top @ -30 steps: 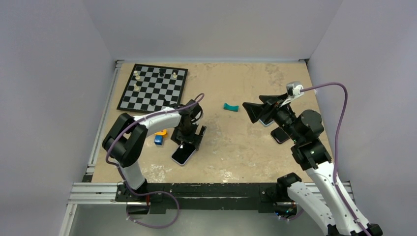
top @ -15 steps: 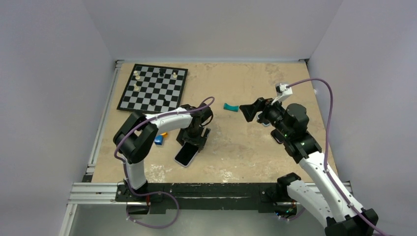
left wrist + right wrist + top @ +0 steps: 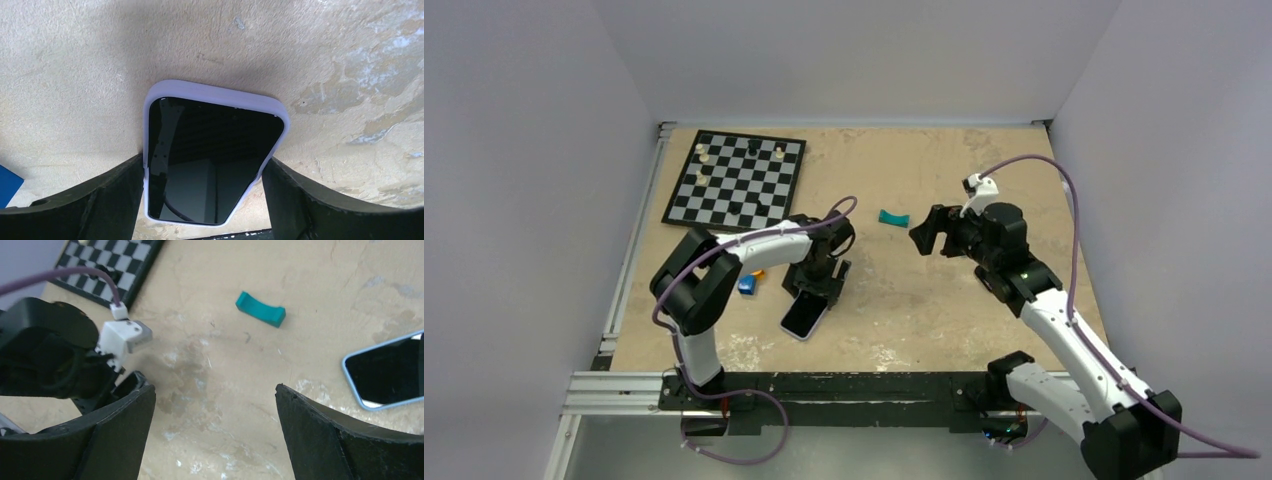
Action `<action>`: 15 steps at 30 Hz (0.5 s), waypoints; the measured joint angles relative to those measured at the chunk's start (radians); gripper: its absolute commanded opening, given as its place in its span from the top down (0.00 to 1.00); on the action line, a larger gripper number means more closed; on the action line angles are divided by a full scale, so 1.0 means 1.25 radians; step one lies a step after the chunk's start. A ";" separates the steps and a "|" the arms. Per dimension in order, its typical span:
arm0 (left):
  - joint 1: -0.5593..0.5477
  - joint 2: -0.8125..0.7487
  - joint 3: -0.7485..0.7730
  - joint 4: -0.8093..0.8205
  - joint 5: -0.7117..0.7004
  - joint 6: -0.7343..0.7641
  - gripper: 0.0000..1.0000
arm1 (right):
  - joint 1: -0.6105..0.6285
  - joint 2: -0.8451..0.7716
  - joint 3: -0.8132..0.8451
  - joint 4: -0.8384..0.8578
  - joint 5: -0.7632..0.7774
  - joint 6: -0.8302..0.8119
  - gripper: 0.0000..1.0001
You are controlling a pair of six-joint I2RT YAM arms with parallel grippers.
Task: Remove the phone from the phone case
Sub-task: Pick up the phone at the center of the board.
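risk: left gripper (image 3: 202,161), clamped across the lavender phone case (image 3: 215,92), may drag phone (image 3: 215,135) and case together; right gripper (image 3: 212,385) hangs wide apart, bracing nothing.

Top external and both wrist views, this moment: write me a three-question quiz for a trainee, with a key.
1. True or false: the phone, flanked by the left gripper, lies screen up inside its lilac case.
2. What does the right gripper hold? A) a teal block B) a second phone C) nothing
3. Name the checkered board in the top view.

Key: 1 true; 2 C; 3 a chessboard.
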 measured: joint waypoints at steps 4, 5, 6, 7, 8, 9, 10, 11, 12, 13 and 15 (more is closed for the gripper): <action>-0.001 -0.034 -0.034 0.034 -0.010 -0.002 0.98 | 0.000 0.055 -0.001 -0.039 -0.010 0.009 0.04; -0.002 -0.048 -0.049 0.049 -0.014 -0.005 1.00 | 0.000 0.064 -0.003 -0.042 -0.013 0.010 0.05; -0.004 -0.066 -0.068 0.067 -0.019 -0.008 1.00 | 0.000 0.072 -0.012 -0.041 -0.022 0.012 0.05; -0.005 -0.081 -0.085 0.085 -0.025 -0.011 1.00 | 0.000 0.077 -0.020 -0.041 -0.027 0.014 0.06; -0.006 -0.098 -0.102 0.102 -0.031 -0.014 1.00 | 0.000 0.081 -0.029 -0.040 -0.031 0.016 0.07; -0.008 -0.116 -0.121 0.121 -0.037 -0.018 1.00 | 0.000 0.084 -0.041 -0.032 -0.040 0.017 0.08; -0.009 -0.133 -0.139 0.139 -0.041 -0.023 1.00 | 0.000 0.090 -0.054 -0.022 -0.053 0.020 0.09; -0.009 -0.156 -0.163 0.161 -0.048 -0.033 1.00 | 0.001 0.098 -0.067 -0.010 -0.066 0.022 0.09; -0.009 -0.181 -0.186 0.181 -0.055 -0.043 1.00 | 0.006 0.107 -0.079 0.006 -0.075 0.026 0.09; -0.009 -0.209 -0.207 0.193 -0.061 -0.058 1.00 | 0.012 0.116 -0.088 0.021 -0.084 0.031 0.09; -0.009 -0.269 -0.237 0.205 -0.074 -0.088 1.00 | 0.049 0.143 -0.110 0.073 -0.095 0.042 0.09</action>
